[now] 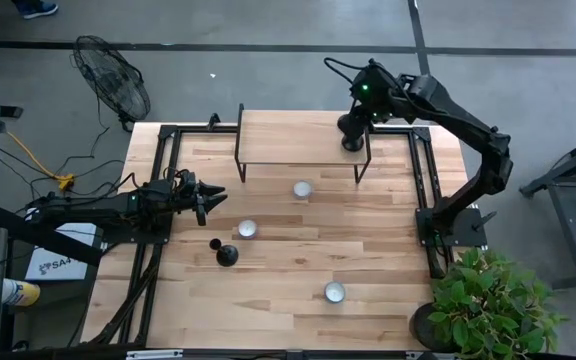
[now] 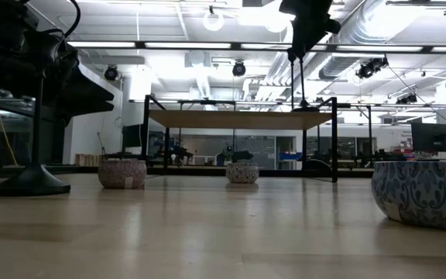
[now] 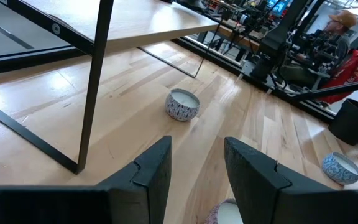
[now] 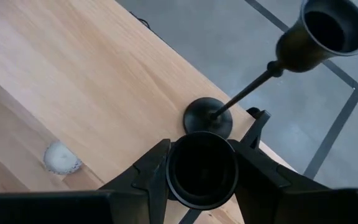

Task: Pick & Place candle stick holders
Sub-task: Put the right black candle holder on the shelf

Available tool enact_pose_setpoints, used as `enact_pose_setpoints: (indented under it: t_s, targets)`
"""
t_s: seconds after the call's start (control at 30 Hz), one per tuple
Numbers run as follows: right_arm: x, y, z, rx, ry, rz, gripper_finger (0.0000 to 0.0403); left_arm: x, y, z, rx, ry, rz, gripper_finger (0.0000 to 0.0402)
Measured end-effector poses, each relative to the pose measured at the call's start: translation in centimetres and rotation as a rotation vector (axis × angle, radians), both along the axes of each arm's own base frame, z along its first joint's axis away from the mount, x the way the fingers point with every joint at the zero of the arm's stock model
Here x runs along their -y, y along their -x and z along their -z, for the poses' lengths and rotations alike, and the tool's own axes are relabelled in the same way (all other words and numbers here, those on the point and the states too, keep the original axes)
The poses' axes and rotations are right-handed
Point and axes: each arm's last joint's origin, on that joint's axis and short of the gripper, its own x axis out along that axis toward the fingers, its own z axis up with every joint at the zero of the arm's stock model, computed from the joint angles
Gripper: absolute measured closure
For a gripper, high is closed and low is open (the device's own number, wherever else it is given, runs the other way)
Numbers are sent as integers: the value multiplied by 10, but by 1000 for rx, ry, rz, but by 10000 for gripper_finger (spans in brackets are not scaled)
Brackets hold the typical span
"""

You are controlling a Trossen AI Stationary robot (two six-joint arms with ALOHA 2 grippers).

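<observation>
The pale wooden shelf on thin black legs stands at twelve o'clock on the plank table. At its two o'clock corner the right gripper clamps the cup of one black metal candlestick, beside a taller black candlestick already standing there. At nine o'clock the left gripper waits, fingers spread, with a third candlestick just beside it, toward seven o'clock. Three small patterned candle tins dot the middle.
</observation>
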Motion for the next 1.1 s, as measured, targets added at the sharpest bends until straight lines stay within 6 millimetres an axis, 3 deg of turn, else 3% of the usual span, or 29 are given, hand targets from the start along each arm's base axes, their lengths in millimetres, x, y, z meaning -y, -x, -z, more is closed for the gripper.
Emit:
enact_pose_setpoints:
  t_s: [1.1]
  targets:
    - [0,-8,-5,103,8,-23,262,0,0,0,0,0,0,257]
